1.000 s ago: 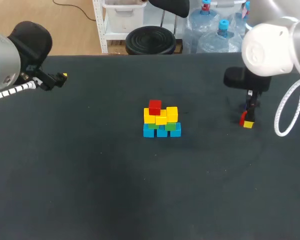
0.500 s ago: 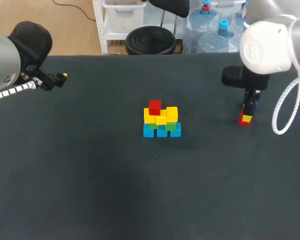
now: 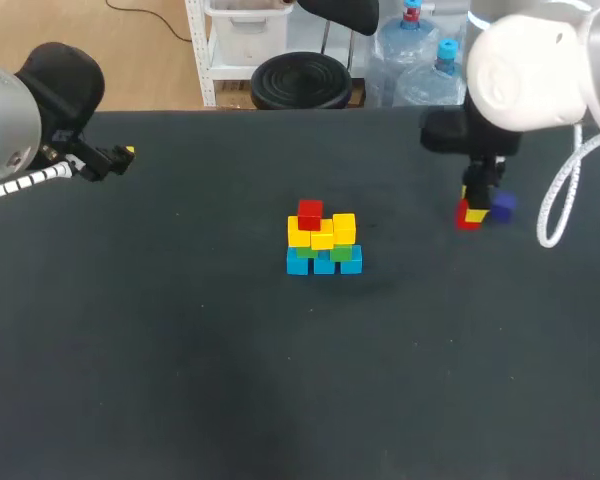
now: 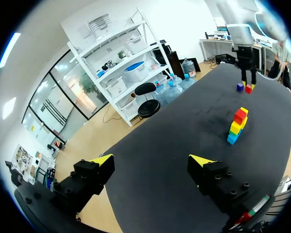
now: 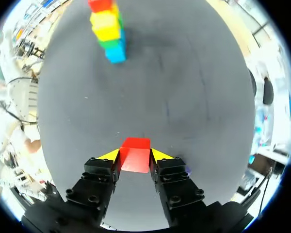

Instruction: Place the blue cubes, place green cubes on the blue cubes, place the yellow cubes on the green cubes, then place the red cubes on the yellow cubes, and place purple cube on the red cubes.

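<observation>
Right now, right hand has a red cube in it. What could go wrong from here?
1. The purple cube sits close beside the right hand; a sideways move could knock it.
2. The stack's yellow cubes look unevenly set, and the free spot beside the top red cube is narrow; a slightly off placement of the held red cube might topple it.

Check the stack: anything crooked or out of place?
The yellow cubes look uneven: the middle one appears to sit lower than its neighbours. Nothing has toppled. The red cube in the right gripper sits square.
</observation>
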Controlling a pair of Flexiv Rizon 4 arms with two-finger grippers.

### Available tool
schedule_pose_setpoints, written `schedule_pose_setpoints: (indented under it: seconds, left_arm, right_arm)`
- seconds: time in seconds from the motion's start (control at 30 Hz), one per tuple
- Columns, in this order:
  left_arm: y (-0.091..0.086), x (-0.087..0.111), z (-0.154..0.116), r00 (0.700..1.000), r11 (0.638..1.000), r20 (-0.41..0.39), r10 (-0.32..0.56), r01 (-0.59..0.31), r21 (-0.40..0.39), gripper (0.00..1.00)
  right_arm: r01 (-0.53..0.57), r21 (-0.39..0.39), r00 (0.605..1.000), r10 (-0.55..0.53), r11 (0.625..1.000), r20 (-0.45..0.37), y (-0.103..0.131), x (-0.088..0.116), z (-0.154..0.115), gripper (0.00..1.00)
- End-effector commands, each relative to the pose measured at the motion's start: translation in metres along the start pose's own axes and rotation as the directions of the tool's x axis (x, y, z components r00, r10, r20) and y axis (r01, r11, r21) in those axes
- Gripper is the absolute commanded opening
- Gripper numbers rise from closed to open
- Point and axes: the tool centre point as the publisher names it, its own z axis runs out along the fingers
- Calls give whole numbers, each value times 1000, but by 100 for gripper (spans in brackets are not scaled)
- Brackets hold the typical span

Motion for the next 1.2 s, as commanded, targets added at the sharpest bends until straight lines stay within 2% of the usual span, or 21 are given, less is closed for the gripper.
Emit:
schedule_pose_setpoints:
  seconds: [0.03, 0.23, 0.47, 0.87, 1.07, 1.2]
  left_arm:
    - [-1, 1, 0, 1000, 1000, 3, -1, 1, -4, 100]
    - [-1, 1, 0, 1000, 1000, 3, -1, 1, -4, 100]
    - [-1, 1, 0, 1000, 1000, 3, -1, 1, -4, 100]
    - [-1, 1, 0, 1000, 1000, 3, -1, 1, -4, 100]
    - [-1, 1, 0, 1000, 1000, 3, -1, 1, -4, 100]
    - [-1, 1, 0, 1000, 1000, 3, -1, 1, -4, 100]
  right_arm:
    - [53, 3, 999, -53, 999, 6, 11, -14, -21, 0]
    - [159, -12, 986, -158, 987, 47, 32, -46, -45, 0]
    - [223, 1, 974, -223, 975, 26, 47, -70, -65, 0]
    - [238, -35, 971, -238, 971, 16, 52, -99, -58, 0]
    - [249, -29, 968, -250, 968, -27, 51, -118, -59, 0]
    - [257, -38, 966, -257, 966, -14, 49, -128, -58, 0]
